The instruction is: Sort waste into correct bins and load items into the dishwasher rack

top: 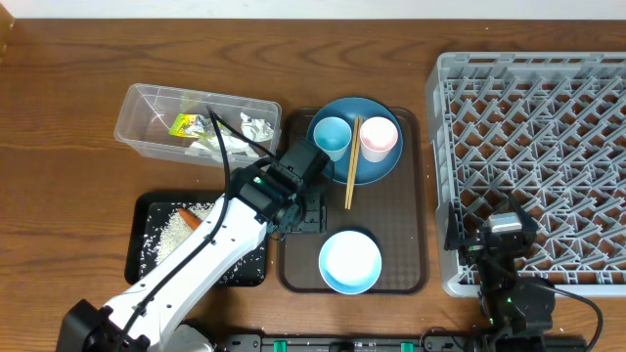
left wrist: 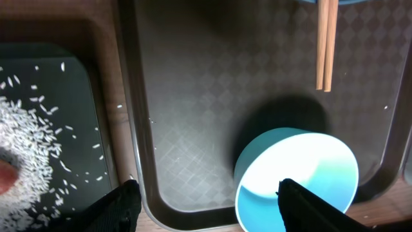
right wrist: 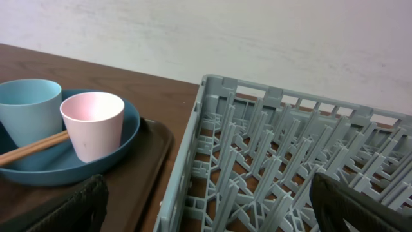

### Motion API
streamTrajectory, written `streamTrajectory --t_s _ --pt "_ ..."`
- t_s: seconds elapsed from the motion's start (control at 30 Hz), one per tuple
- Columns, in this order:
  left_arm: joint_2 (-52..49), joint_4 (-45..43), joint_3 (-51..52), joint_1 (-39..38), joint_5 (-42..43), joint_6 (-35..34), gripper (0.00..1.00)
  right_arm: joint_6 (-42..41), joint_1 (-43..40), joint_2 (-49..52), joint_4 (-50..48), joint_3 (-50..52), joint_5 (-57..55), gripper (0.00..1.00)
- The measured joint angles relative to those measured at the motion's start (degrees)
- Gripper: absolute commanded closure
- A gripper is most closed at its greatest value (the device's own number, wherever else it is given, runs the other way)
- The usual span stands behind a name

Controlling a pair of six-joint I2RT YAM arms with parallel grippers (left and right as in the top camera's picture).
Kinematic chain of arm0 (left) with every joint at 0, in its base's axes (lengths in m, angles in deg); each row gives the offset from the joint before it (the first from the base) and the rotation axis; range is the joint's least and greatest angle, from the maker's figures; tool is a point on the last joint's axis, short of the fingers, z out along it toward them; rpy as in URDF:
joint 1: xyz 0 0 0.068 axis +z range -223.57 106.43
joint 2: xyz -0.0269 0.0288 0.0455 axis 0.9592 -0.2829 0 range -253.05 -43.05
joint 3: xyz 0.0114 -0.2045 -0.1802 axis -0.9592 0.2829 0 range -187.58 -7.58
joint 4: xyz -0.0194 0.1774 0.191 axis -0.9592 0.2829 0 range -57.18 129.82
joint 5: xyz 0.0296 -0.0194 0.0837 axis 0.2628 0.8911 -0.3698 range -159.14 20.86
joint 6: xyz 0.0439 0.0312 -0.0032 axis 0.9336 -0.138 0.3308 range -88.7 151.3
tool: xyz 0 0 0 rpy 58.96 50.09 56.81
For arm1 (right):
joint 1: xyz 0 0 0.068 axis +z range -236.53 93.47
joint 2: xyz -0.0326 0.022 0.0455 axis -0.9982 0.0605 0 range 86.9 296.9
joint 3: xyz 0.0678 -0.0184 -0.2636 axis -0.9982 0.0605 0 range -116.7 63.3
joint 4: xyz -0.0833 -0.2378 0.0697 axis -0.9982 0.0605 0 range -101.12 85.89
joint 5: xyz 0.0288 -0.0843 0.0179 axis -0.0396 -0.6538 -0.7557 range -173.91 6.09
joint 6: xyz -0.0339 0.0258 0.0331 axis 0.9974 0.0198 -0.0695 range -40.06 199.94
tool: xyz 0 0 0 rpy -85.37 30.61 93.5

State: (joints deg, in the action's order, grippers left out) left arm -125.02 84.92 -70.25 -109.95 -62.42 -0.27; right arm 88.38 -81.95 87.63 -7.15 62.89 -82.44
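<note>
Pale bowl (top: pixel 350 261) next, lower centre of the overhead frame, on the brown tray (top: pixel 411 196).
Your left claw (left wrist: pixel 207 193) hangs part-open and empty over its left rim; lower one finger inside, one outside, then pinch. The right claw (right wrist: pixel 207 183) is wide open and empty by the rack (top: pixel 533 166).

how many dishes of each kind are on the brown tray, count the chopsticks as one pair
cups: 2, the light-blue cup and the pink cup
plates: 1, the dark-blue plate
bowls: 1, the pale bowl
chopsticks: 1 pair
total: 5
</note>
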Motion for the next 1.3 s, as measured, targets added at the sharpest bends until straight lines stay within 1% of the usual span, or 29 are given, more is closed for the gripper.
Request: streamTrajectory --t_s 0.13,0.4,0.53,0.6,0.67,0.73,0.87,0.93,1.1,1.2,1.27,1.3 --pt "0.0 0.46 0.0 0.0 1.05 -0.98 0.29 0.0 0.0 0.02 0.02 0.0 0.0 0.01" --pt "0.0 0.76 0.0 0.0 5.62 -0.68 0.3 0.0 0.0 0.0 0.02 0.0 0.0 0.01" --pt "0.0 0.98 0.0 0.28 9.29 2.67 0.3 0.0 0.0 0.02 -0.66 0.02 0.0 0.01" --pt "0.0 1.38 0.0 0.79 11.89 4.9 0.3 -0.04 0.0 0.04 -3.61 0.02 0.79 0.01" --pt "0.0 1.51 -0.02 1.55 14.58 6.99 0.3 -0.22 0.0 0.0 -6.91 -0.02 4.17 0.01" --pt "0.0 1.53 -0.02 2.29 16.35 8.31 0.3 -1.4 0.0 0.0 -5.84 -0.92 8.02 0.01" --pt "0.79 1.64 -0.02 2.99 18.08 9.57 0.3 -5.01 0.0 0.55 6.32 -7.5 11.23 0.01" --pt "1.97 1.64 -0.04 3.02 18.49 9.81 0.3 -6.16 0.0 1.7 12.26 -13.57 12.02 0.01" --pt "6.67 1.97 -0.85 3.78 18.86 10.4 0.3 -7.65 0.0 8.72 29.27 -35.5 13.33 0.01" --pt "10.19 2.97 -1.44 4.48 18.88 9.73 0.31 -8.09 0.0 15.58 43.45 -48.48 14.62 0.01" --pt "12.09 4.13 -1.64 4.68 18.88 8.96 0.31 -8.2 0.0 21.46 54.58 -56.02 15.91 0.01" --pt "12.83 4.81 -1.7 4.7 18.88 8.7 0.31 -8.24 0.0 23.47 57.27 -57.94 16.57 0.01"
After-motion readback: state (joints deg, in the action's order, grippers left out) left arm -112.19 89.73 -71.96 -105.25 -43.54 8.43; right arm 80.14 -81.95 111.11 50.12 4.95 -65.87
